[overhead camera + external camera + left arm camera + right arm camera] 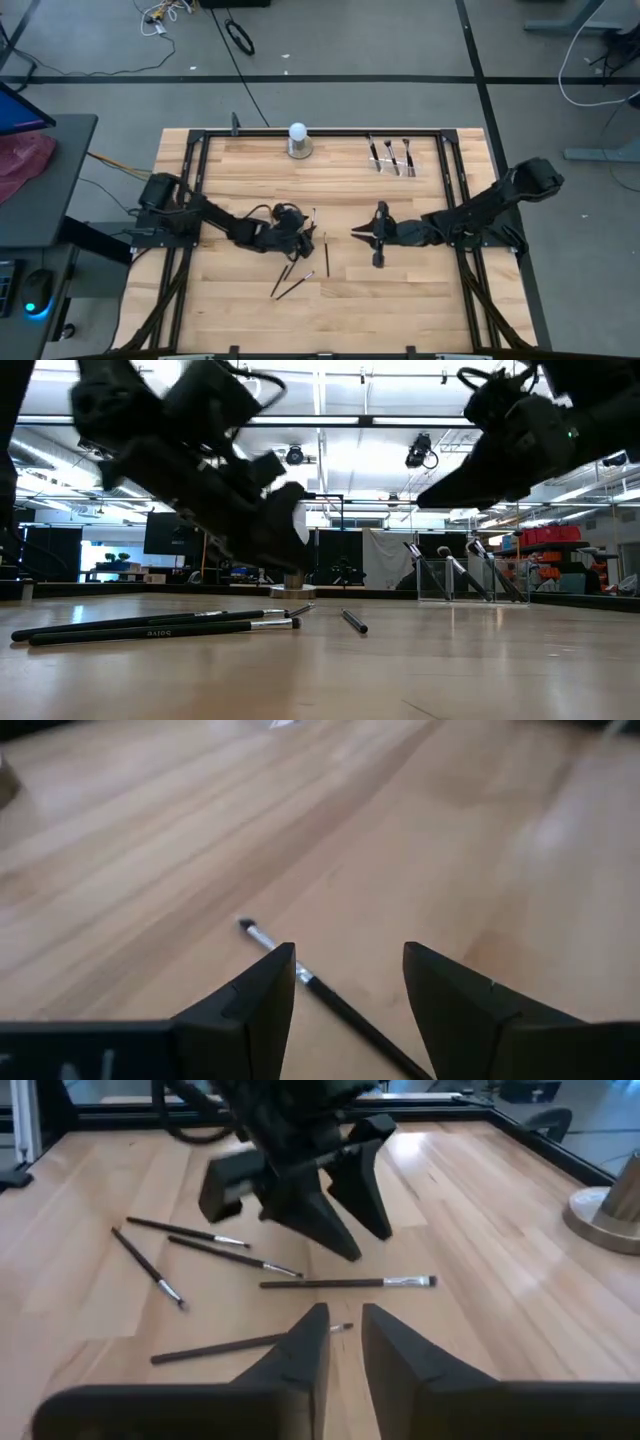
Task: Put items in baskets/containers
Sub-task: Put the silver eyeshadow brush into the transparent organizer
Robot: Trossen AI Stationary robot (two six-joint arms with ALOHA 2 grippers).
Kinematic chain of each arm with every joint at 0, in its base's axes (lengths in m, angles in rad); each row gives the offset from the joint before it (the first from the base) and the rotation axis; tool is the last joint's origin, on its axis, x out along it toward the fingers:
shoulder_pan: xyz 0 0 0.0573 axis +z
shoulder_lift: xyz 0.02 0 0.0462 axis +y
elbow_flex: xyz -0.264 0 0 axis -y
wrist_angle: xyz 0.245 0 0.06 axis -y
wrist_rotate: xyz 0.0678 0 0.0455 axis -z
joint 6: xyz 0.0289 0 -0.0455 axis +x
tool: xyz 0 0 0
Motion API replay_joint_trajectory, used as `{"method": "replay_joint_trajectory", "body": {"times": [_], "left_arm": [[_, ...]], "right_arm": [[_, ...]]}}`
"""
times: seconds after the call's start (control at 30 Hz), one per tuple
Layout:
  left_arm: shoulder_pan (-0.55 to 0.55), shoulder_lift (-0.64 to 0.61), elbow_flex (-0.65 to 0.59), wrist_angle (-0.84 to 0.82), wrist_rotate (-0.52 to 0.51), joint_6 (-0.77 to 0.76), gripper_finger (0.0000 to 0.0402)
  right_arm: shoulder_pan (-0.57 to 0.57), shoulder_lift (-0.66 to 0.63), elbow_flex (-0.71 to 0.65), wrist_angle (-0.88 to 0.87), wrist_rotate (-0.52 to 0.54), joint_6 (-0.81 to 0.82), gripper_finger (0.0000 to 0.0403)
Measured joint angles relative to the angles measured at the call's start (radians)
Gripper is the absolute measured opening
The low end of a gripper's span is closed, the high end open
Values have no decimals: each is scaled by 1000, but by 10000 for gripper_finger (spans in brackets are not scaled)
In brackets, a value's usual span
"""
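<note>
left gripper (303, 228) low over mid-table, fingers (255, 1005) spread apart, a thin dark-handled makeup brush (318, 988) lying on the wood between them. right gripper (362, 232) near table centre, fingers (300, 1348) almost together, holding nothing. five loose dark slender brushes (346, 1283) lie between the two arms. small clear plastic holder (392, 157) at far right edge, three brushes standing in it.
</note>
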Motion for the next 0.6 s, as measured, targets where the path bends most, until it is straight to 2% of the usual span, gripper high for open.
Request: {"method": "replay_joint_trajectory", "body": {"times": [0.2, 0.33, 0.6], "left_arm": [[57, 71, 115, -171, 84, -34, 192], [84, 108, 130, -197, 110, -35, 183], [138, 113, 113, -182, 150, -13, 115]], "right_arm": [[-7, 15, -14, 64, 31, -29, 57], [-9, 16, -14, 75, 42, -49, 56], [-10, 15, -14, 75, 42, -60, 56]]}}
